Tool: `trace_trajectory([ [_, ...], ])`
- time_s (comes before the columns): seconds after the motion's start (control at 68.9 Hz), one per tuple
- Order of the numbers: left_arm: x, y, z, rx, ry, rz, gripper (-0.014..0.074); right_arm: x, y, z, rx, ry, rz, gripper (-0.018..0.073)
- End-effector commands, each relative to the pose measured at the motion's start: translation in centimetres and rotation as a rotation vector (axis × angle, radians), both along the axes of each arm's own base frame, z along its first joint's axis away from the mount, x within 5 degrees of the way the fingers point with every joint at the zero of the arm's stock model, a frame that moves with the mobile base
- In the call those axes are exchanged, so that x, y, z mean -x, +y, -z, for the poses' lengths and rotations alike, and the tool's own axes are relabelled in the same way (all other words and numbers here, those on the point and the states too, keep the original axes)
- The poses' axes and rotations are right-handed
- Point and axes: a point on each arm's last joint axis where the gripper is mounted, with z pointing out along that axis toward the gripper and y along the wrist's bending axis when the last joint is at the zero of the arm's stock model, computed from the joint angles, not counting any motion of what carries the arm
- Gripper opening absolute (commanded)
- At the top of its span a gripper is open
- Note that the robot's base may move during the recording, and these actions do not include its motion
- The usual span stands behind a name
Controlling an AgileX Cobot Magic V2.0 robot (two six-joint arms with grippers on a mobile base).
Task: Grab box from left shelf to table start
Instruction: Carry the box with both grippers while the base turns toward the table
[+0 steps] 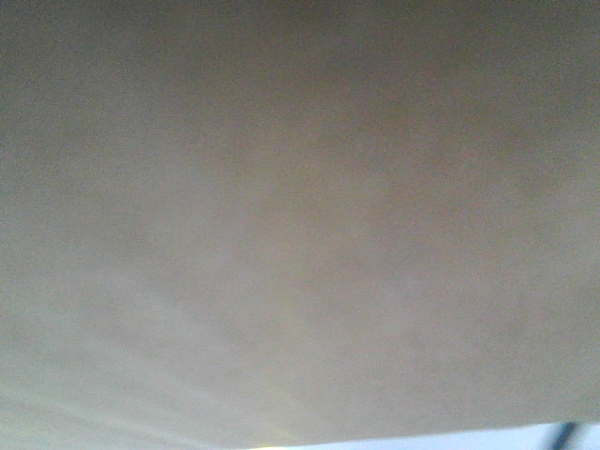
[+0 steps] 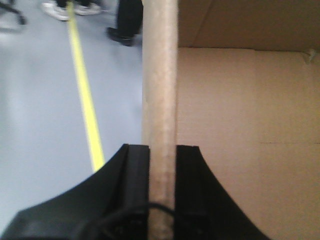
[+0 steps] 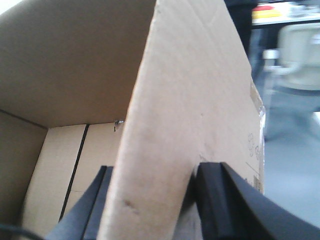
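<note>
Closest in the left wrist view, the left pincer (image 2: 161, 149) is clamped on an upright wall of the box (image 2: 240, 145). One black finger (image 2: 131, 165) presses the wall's outer face and the other its inner face, with the raw cardboard edge running up between them. On the inner side of that wall is the box's open, plain brown interior. On the outer side is a grey floor (image 2: 40, 125) with a yellow line (image 2: 85, 100) running away from the box. Farther off are the shoes (image 2: 119, 34) of people standing.

In the right wrist view, the right pincer (image 3: 156, 172) grips another box wall, with a black finger on each face. The interior, with a dark seam along its bottom, lies on one side of this wall. Small printed symbols (image 3: 256, 147) mark the outer face. Past the box the room is blurred.

In the front view, blurred brown cardboard fills nearly the whole frame, very close to the camera. What the box rests on cannot be told.
</note>
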Motion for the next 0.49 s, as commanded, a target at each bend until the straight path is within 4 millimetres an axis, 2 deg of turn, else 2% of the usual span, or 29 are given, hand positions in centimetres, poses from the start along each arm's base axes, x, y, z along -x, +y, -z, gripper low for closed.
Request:
trace_trajectory([
  [0.0, -0.23, 0.42, 0.45, -0.092, 0.056, -0.030, -0.0099, 0.40, -0.30, -1.70, -0.030, -0.126, 0.033, 0.0057],
  [0.479, -0.23, 0.42, 0.45, -0.092, 0.056, -0.030, -0.0099, 0.40, -0.30, -1.70, -0.030, -0.126, 0.033, 0.0057],
])
